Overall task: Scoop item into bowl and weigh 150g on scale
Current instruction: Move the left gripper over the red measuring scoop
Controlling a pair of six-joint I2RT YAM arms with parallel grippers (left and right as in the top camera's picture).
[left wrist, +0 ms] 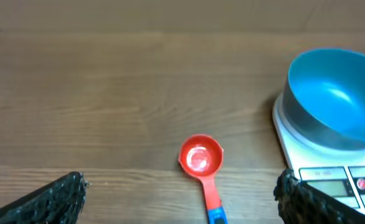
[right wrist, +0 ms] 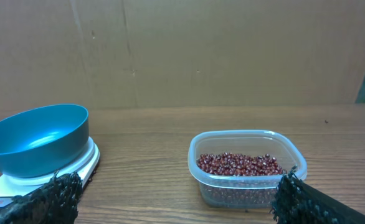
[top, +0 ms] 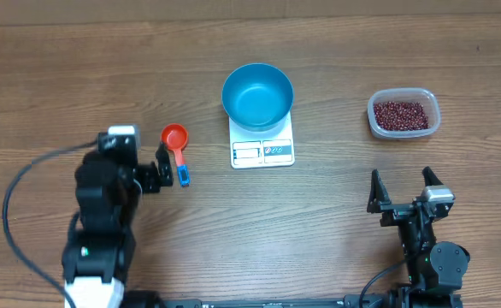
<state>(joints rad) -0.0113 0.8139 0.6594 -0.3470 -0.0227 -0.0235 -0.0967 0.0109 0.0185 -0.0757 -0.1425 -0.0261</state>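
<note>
Both my grippers stand wide apart with nothing between the fingers. The left gripper [top: 158,169] sits just beside a red measuring scoop [top: 175,141], and the right gripper [top: 402,186] hangs over bare wooden table [top: 319,231] near the front edge. A black cable [top: 15,197] loops beside the left arm.

From the left wrist only dark fingertips [left wrist: 58,198] show in the bottom corners, and the lower border cuts off the scoop's blue handle end. The scoop lies with its cup toward the far side, apart from the white kitchen scale [top: 262,152] to its right. The scale's display is too small to read. Most of its platform is hidden under the teal-blue bowl [top: 257,92] sitting on it, whose inside shows only blue. From the right wrist, one of that gripper's fingertips [right wrist: 52,199] covers the scale's front corner.

Farther right, well apart from the scale, the red beans [top: 400,114] lie in a clear plastic tub [top: 435,109], ahead of the right gripper with open table between. Open wood runs behind bowl and tub to the far edge, where a brown backdrop [right wrist: 201,50] rises.
</note>
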